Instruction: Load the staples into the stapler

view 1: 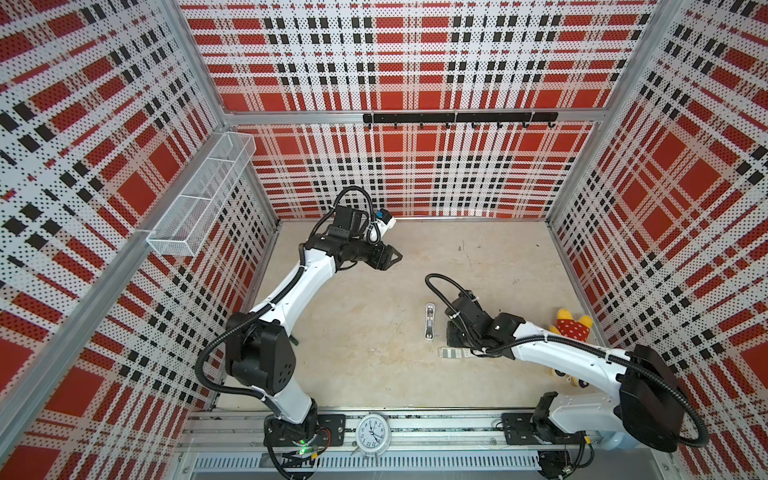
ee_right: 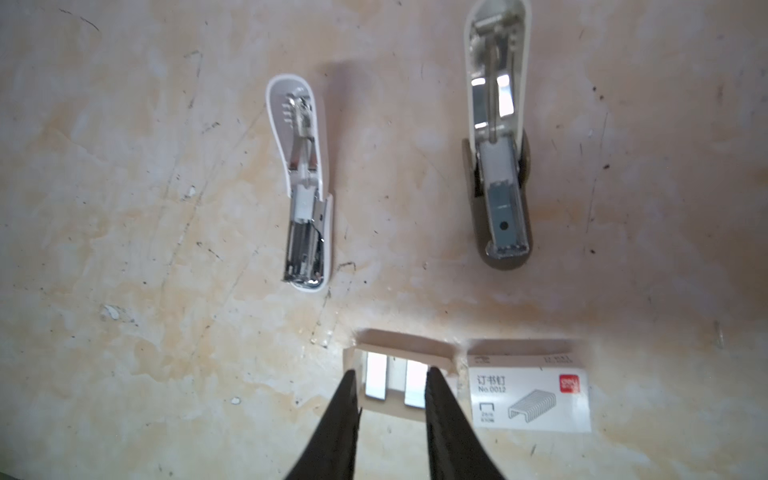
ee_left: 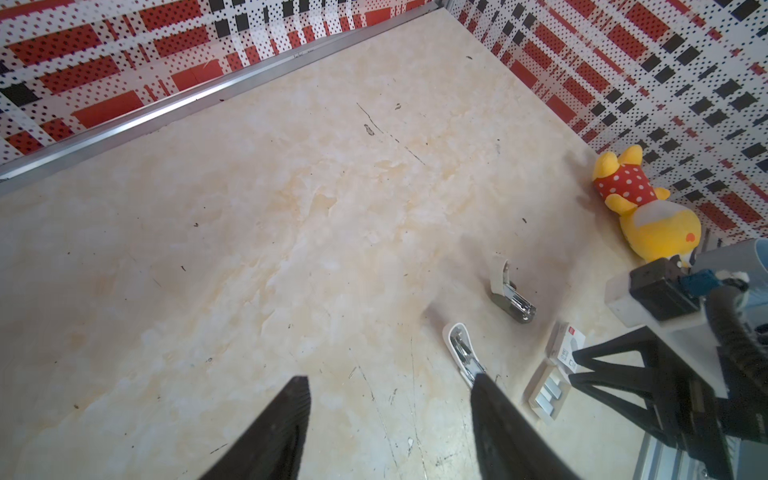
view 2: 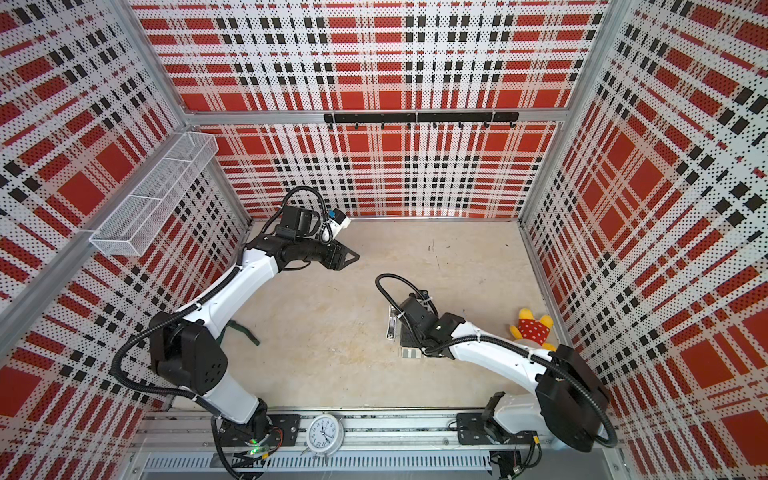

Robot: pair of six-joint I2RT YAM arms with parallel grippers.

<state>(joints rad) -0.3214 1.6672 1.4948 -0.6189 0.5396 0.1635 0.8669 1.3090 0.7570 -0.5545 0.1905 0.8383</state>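
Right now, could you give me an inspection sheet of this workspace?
Surface: beige table, scuffed and scratched.
Job's things: white stapler and grey stapler, both lying open; staples in a tray.
Clutter: box sleeve beside the tray; plush toy; clock.
Grippers: left gripper open, empty, above bare table; right gripper astride the staples, grip unclear.
Cables: black hoses looped along both arms.
Surroundings: plaid walls, wire basket, hook rail.

Bare tabletop (ee_left: 249,249) beside white stapler (ee_right: 305,183)
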